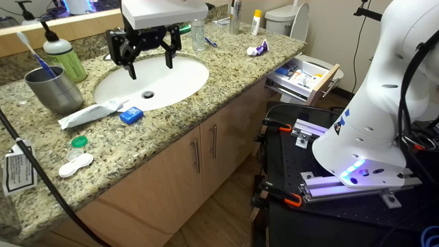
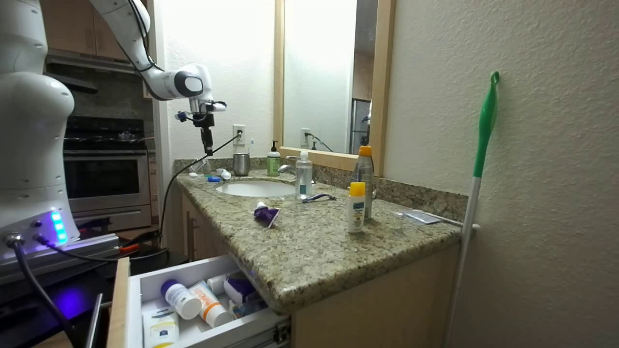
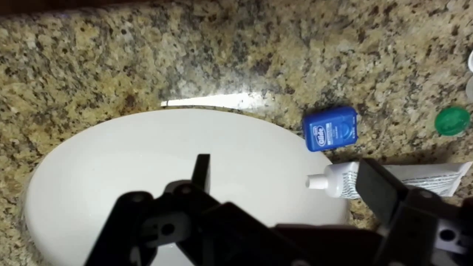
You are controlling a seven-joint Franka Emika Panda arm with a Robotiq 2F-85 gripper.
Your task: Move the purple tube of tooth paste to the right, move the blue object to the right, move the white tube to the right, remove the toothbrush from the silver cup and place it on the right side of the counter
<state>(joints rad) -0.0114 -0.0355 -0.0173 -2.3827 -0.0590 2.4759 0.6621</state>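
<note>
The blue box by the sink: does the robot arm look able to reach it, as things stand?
Probably yes. The fingers are open and hold nothing, and nothing covers the blue box. The white tube lies close by, so some care may help.

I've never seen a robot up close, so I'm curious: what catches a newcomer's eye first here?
Most likely the big white robot arm, mounted beside the counter, with its black fingers spread open above the white sink. Next comes the bright blue box at the sink's edge, near the capped end of the white tube. Then the toothbrush poking out of the silver cup, beside the green soap bottle.
</note>
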